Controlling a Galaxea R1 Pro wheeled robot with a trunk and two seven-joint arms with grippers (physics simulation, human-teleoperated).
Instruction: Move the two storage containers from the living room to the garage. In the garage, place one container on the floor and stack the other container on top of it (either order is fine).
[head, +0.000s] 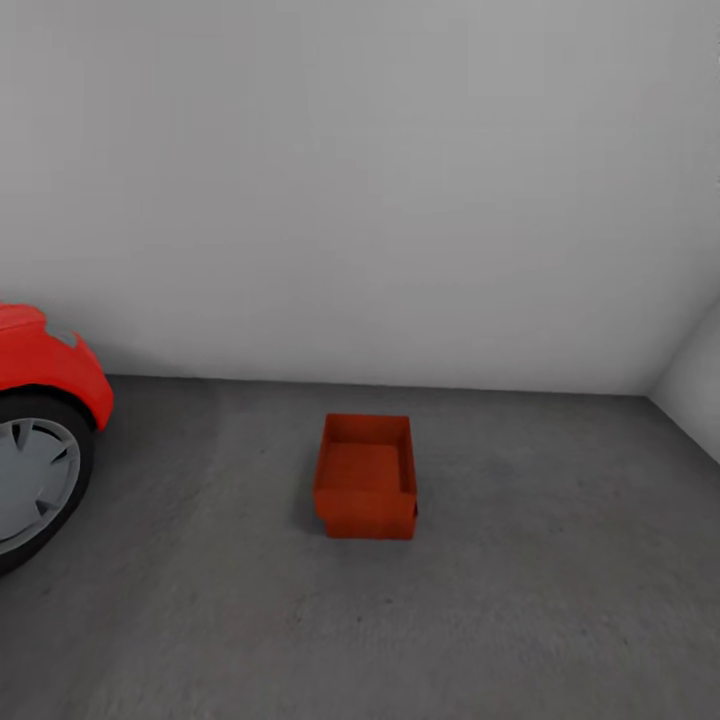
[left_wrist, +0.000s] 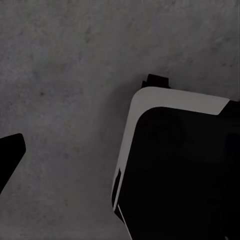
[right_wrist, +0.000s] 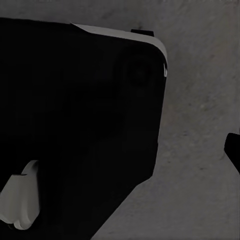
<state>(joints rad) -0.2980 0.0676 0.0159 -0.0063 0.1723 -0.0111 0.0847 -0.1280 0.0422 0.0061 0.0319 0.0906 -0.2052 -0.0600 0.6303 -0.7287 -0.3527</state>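
Grey is most of what I see from my head: a pale grey wall fills the upper half, with a second wall angling in at the far right to make a corner. Below them the dark, rough concrete floor of the garage runs toward me. At the left edge a red car pokes in, its fender curved over a black tyre with a silver wheel. One orange-red storage container sits on the floor just left of centre, near the back wall and well apart from the car. It stands upright with its open top up, and nothing shows inside it. There may be a second bin nested in it, but I cannot tell.

My left wrist camera looks down at that same grey concrete, with a black body edged in white taking up one side; a dark tip at the frame's edge may be a finger of my left hand, though I cannot tell whether that hand is open or closed. My right wrist camera sees a similar black body over the floor, and a dark sliver at the edge; I cannot tell that hand's state either.
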